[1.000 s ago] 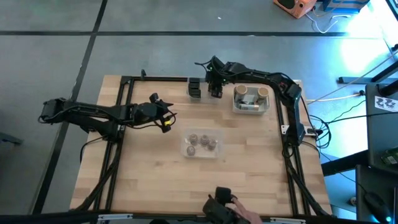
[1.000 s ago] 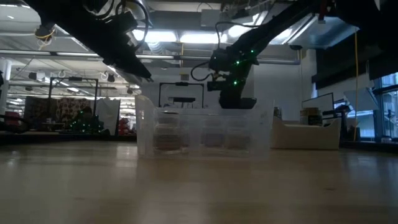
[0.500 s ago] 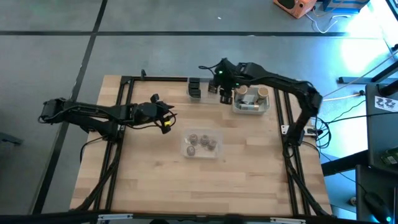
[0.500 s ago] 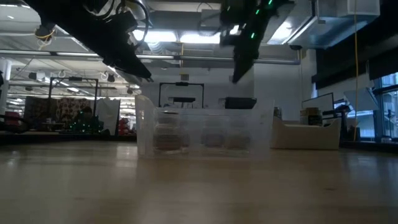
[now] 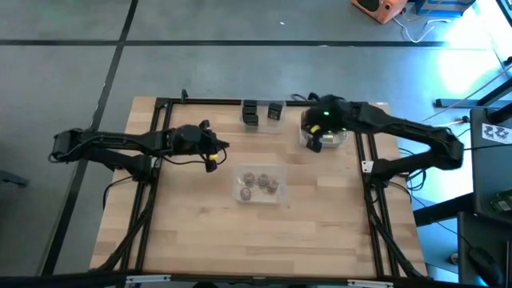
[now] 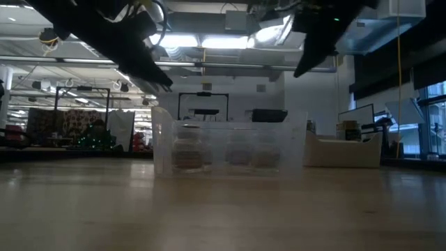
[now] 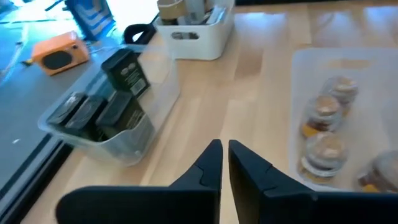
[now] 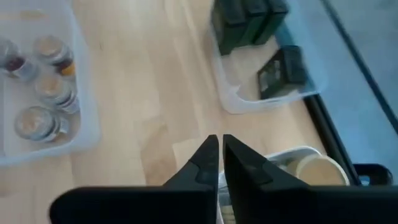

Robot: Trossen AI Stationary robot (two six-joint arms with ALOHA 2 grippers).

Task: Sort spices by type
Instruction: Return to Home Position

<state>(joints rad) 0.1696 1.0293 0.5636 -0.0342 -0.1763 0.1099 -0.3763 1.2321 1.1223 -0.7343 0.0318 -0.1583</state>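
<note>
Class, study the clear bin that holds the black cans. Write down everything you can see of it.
The bin is a rectangular tub of clear, thin-looking plastic with rounded corners and an open top. It sits flat on the wooden table at its far edge, beside the white tray without touching it. Inside are several black cans: most packed at one end, one apart and tilted. Only the table and the cans touch it.

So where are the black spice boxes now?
In the high view the black boxes sit in the clear bin at the far edge of the table, just left of the white tray.
</note>
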